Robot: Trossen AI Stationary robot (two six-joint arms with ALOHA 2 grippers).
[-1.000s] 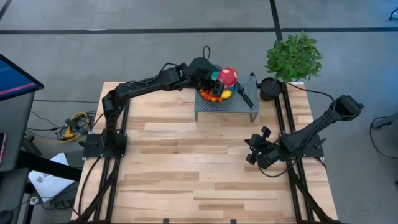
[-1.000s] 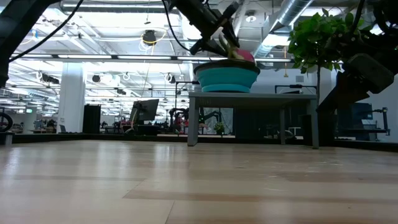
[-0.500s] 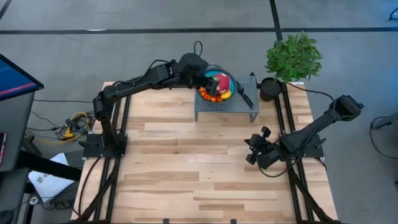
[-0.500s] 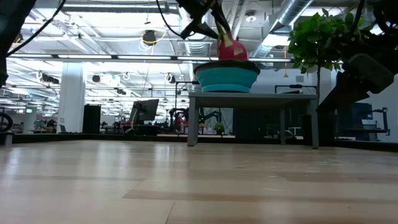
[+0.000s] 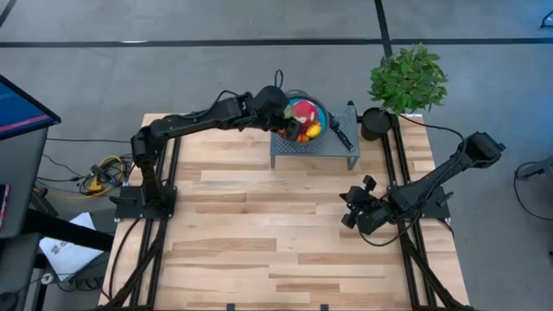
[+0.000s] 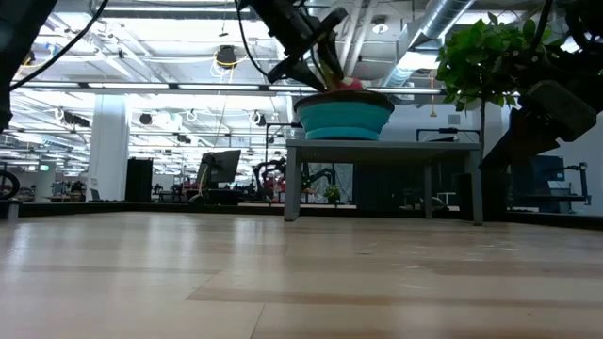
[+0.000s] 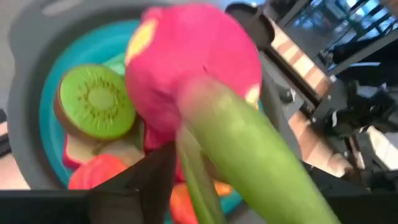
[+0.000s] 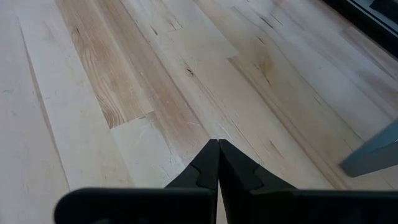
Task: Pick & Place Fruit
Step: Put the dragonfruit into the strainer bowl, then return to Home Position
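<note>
The left hand [image 5: 289, 114] reaches into the teal bowl [image 5: 320, 110] on the grey stand at the desk's twelve o'clock edge, opening to let go of the dragon fruit [image 7: 193, 71]. Kiwi, orange and yellow fruit remain inside — the dragon fruit just placed. The right hand [image 8: 217, 163], pressed together, waits at four o'clock.

The right arm's dark two-finger gripper [image 8: 218, 163] points its tips, pressed together, over the pale wooden plank table [image 8: 124, 93]. A grey metal leg [image 8: 373, 155] stands at the frame's edge.
</note>
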